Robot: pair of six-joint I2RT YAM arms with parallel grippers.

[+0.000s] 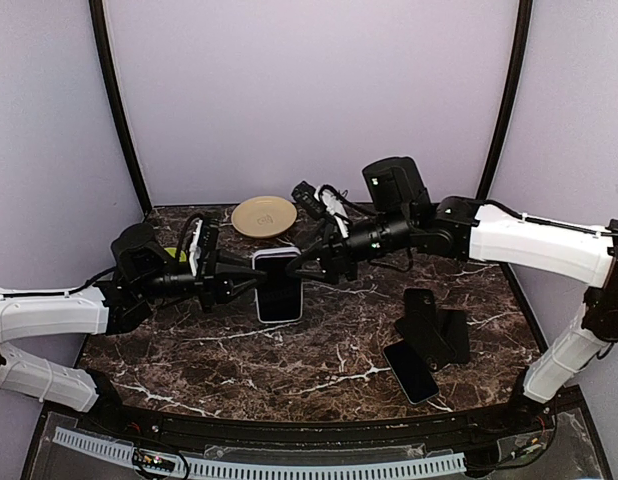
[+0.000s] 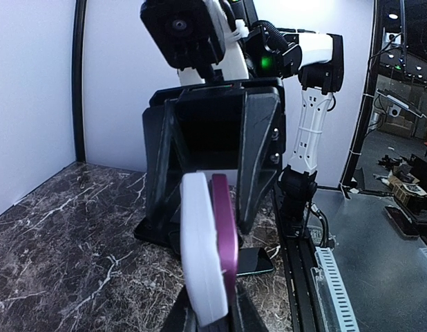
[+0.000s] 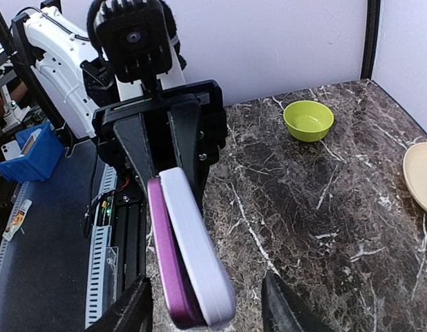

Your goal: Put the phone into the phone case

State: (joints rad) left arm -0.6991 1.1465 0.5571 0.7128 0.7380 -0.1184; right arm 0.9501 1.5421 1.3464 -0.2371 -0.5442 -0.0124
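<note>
Plate (image 1: 263,215): tan, I see it at the back.
Bowl (image 3: 308,120): green, back left.
Stand (image 1: 434,325): black, on the right of the table (image 1: 189,355).

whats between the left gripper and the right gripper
A slim purple phone pressed against a white phone case, seen edge-on in both wrist views; the left gripper pinches the pair.

My feed shows a table (image 1: 189,350) of dark brown marble veined in white. The phone (image 3: 168,277) is magenta-purple and the phone case (image 3: 196,256) is plain white. Toward the far edge I see a tan plate (image 1: 264,215) and a lime-green bowl (image 3: 308,120). Near the right edge are a glossy black handset (image 1: 410,370) and a matte black stand (image 1: 434,325).
</note>
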